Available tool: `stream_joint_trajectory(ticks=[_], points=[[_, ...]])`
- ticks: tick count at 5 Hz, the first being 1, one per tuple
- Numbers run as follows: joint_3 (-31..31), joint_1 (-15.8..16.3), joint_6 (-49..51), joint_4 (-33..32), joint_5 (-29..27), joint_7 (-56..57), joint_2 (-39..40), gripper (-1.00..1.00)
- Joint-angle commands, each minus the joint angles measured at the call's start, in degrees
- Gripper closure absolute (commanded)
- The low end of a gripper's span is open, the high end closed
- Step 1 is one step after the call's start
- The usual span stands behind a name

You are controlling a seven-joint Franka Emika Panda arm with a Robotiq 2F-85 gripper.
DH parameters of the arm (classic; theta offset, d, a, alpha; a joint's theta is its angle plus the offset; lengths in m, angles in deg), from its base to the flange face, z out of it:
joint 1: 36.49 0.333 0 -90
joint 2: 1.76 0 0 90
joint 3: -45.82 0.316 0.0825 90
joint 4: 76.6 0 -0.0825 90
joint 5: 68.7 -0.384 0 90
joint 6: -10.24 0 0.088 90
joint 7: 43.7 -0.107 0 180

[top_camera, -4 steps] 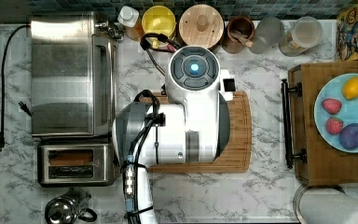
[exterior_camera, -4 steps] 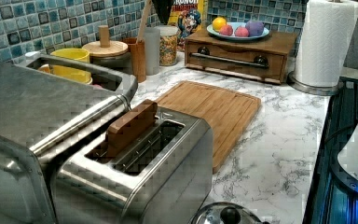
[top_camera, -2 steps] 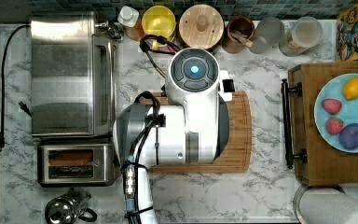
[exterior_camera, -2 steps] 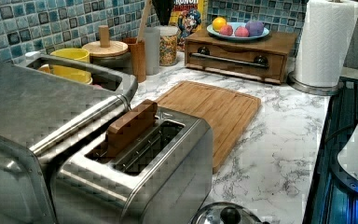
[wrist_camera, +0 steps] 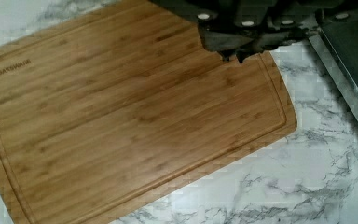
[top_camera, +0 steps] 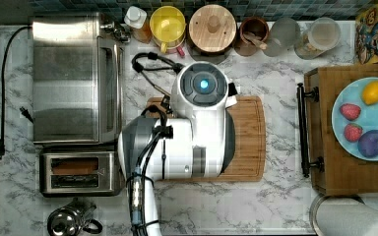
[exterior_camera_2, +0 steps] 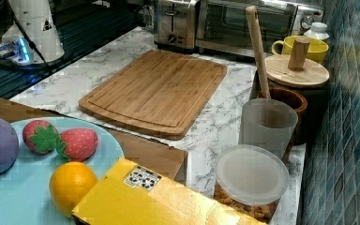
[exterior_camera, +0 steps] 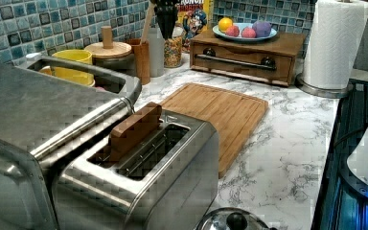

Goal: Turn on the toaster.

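Observation:
The small steel toaster (top_camera: 78, 173) stands at the top view's lower left, with a brown slice (top_camera: 74, 166) sticking up from one slot. In the left view the toaster (exterior_camera: 143, 172) is close in front, its slice (exterior_camera: 134, 130) raised. The right view shows the toaster's (exterior_camera_2: 176, 22) end face with its controls at the far side of the counter. My gripper (wrist_camera: 240, 52) hangs shut and empty above a corner of the bamboo cutting board (wrist_camera: 121, 121). In the left view the gripper (exterior_camera: 166, 21) is high above the board's far end, well away from the toaster.
A large steel oven (top_camera: 74, 78) sits right beside the toaster, a shiny kettle (top_camera: 71, 221) on its other side. Jars, a yellow mug (top_camera: 167, 22) and a utensil pot line the tiled wall. A wooden box with a fruit plate (top_camera: 369, 118) and a paper towel roll (exterior_camera: 335, 43) stand beyond the board.
The arm's wrist has shifted a little toward the top view's bottom. The toaster and its slice have not moved.

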Motion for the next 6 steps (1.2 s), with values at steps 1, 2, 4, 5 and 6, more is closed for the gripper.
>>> stream_joint_trajectory(ticks=[1,2,4,5,6], points=[[2.7,3.6,-5.3,-12.2,-5.4,11.5,-7.9,1.00],[4.1,3.9,-7.8,-15.8,-7.7,13.8,-9.6,1.00],[5.1,6.8,-9.3,-21.3,-10.5,17.8,-10.9,1.00],[5.5,7.5,-7.3,-21.8,-12.5,19.9,-10.9,1.00],[7.1,8.2,-8.9,-25.2,-14.4,22.0,-13.6,1.00]])
